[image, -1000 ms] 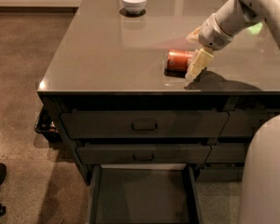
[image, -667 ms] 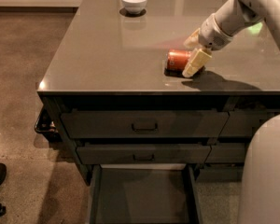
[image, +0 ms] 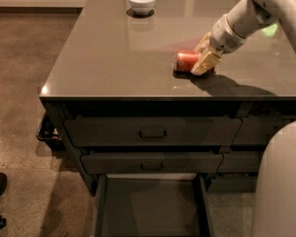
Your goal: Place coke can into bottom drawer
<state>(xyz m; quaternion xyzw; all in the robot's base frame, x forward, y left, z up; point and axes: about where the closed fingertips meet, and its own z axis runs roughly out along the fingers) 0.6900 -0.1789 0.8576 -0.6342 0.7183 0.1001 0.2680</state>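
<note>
below the counter's (image: pixel 103 58) front edge, the bottom drawer (image: pixel 150 209) is seen pulled out & open. above it, just back from the front edge & right of centre, the coke can (image: pixel 186 60) lies on its side. the gripper (image: pixel 201 58) is still closing across the can's right end, one finger each side. vs 1 sec ago, can & gripper have been shifted together slightly toward the far edge, but the grasp is not yet made; lift & carry to the drawer remain. the white bowl (image: pixel 141 1) is left at the far edge.
</note>
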